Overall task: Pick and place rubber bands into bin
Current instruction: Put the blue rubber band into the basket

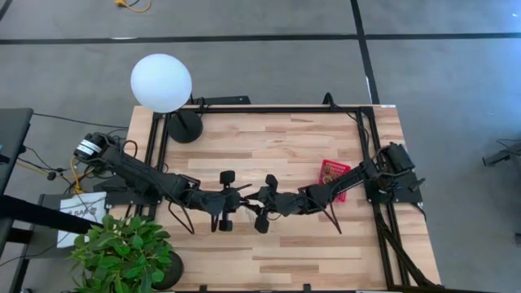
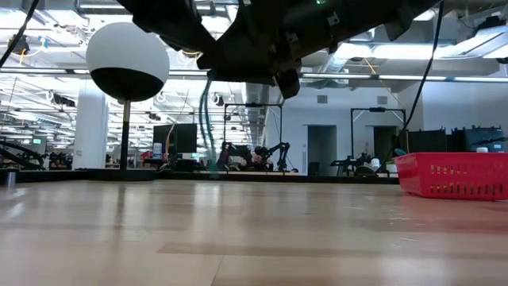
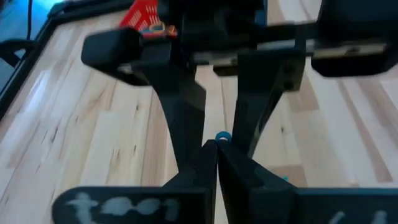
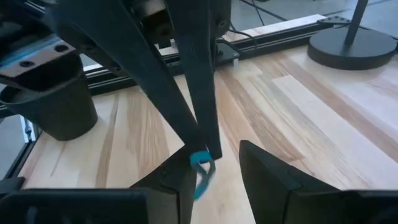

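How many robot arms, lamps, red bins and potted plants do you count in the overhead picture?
Robot arms: 2
Lamps: 1
Red bins: 1
Potted plants: 1
Total: 5

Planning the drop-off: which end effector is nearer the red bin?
Right. The right end effector sits mid-table, its arm passing beside the bin; the left end effector meets it from farther left, pinching a bluish rubber band.

A bluish rubber band (image 4: 201,168), a red bin (image 2: 454,175) (mesh-patterned walls), a pale striped wood table (image 1: 277,252).
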